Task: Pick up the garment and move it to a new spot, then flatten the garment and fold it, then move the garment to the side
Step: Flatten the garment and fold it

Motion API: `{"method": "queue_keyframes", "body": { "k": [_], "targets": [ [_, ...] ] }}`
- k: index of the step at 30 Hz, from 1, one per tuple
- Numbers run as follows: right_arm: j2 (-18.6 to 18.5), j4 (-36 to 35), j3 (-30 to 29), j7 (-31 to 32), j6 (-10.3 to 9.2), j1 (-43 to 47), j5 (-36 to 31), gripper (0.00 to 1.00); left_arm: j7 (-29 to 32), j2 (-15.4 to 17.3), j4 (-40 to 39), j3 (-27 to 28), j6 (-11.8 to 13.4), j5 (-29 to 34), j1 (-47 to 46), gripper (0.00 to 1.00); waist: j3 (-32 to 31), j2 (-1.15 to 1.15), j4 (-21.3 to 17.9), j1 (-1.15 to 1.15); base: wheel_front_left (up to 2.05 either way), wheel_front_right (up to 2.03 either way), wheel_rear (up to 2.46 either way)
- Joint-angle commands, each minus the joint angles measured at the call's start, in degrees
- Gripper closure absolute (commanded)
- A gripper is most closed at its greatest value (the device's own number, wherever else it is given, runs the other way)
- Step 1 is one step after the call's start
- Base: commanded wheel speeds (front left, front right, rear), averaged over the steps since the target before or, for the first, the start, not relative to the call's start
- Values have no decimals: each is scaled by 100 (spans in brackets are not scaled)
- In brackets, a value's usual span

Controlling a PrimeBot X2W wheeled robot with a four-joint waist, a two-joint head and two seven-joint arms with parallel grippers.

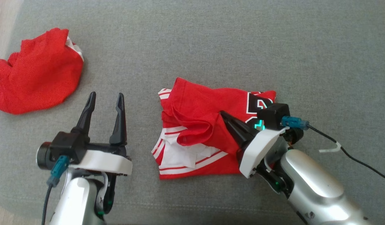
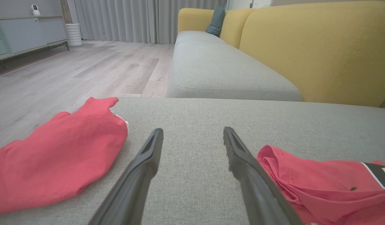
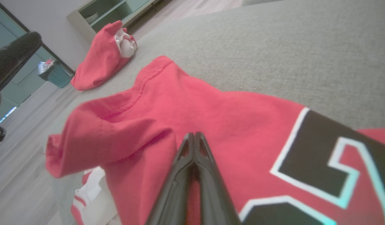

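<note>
The red garment is soft matt cloth; the grey cushion, coarse woven fabric.

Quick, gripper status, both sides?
Left gripper: open, empty.
Right gripper: closed, tips against the red jersey; no cloth visibly pinched.

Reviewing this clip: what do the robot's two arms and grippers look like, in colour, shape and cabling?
Both arms match: a glossy silver forearm, a white wrist shell, a black camera block. The left gripper and right gripper each have two long, tapering black fingers. A teal connector with a black cable plugs into each block; a green light glows on the right one.
</note>
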Motion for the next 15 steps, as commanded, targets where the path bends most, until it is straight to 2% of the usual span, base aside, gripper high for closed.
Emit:
{"method": "queue_keyframes", "body": {
  "k": [1, 15],
  "targets": [
    [-18, -157, 132, -80, -5, -164, 65, 100, -68, 57, -214, 229, -1, -8, -192, 0, 5, 0, -3, -1, 0, 0, 0],
    [-116, -618, 675, -50, -5, -114, 260, 100, -69, 9, -272, 291, -51, 43, -162, 0, 9, 0, -31, -1, 0, 0, 0]
  ]
}}
